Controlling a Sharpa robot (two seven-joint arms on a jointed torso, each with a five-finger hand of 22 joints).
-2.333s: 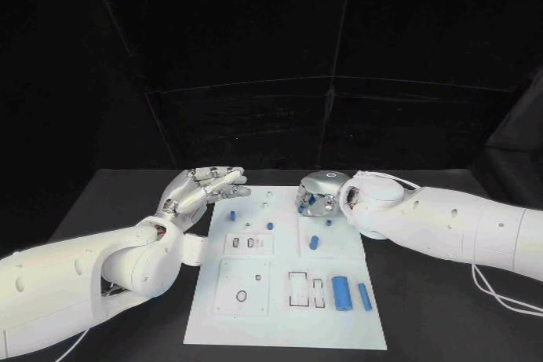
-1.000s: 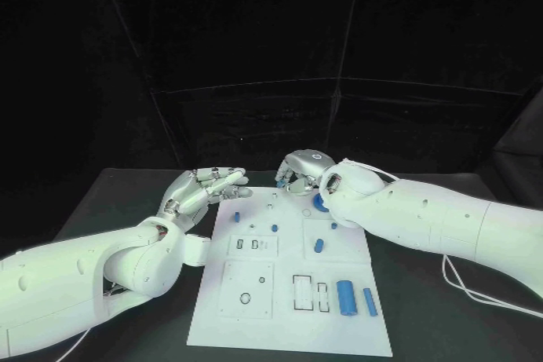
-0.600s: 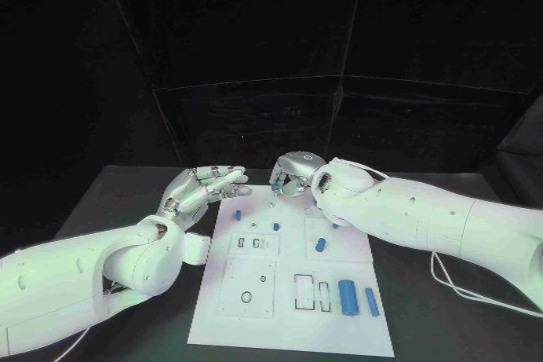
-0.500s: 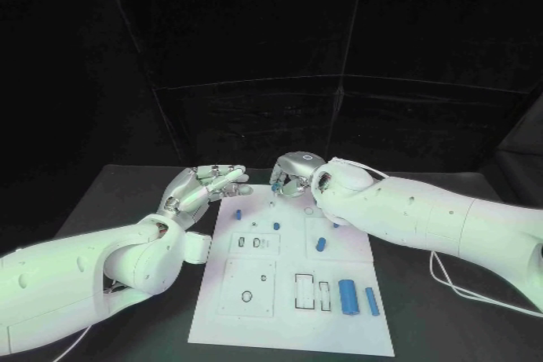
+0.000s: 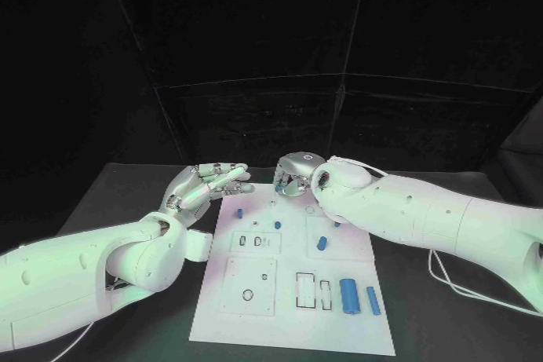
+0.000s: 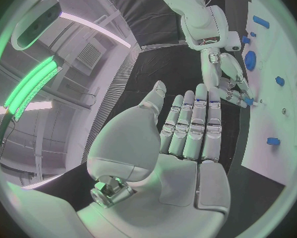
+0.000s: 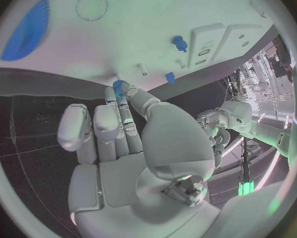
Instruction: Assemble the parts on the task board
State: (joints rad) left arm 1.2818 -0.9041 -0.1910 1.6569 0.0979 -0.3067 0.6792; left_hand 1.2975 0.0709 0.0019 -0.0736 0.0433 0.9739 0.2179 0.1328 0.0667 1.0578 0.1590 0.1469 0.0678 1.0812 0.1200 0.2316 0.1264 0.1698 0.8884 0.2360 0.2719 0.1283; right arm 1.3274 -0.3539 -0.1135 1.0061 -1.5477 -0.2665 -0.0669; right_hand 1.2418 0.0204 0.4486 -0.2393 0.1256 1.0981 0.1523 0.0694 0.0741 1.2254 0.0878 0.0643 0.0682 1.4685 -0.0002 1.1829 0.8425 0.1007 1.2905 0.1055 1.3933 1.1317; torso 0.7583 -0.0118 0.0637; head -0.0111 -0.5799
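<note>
The white task board (image 5: 258, 319) lies in the middle of the black table. My right hand (image 5: 297, 173) hovers over its far edge and pinches a small blue part (image 7: 120, 87) at its fingertips; the same part (image 6: 246, 100) shows in the left wrist view. My left hand (image 5: 208, 184) is raised beside the board's far left corner, fingers stretched out and holding nothing. Small blue parts stand on the board (image 5: 238, 214) (image 5: 275, 225), and a short one (image 5: 320, 243) lies mid-board. Two blue cylinders (image 5: 348, 295) (image 5: 373, 300) lie near the front right.
A blue gear (image 7: 26, 29) sits on the board (image 7: 135, 21) close to my right hand. A thin white peg (image 7: 142, 69) stands near the pinched part. Empty slots (image 5: 304, 290) and a ring outline (image 5: 247, 296) mark the board's near half.
My right hand has moved from over the board's far right area toward the far edge and leftward, then held there. My left hand has barely shifted.
</note>
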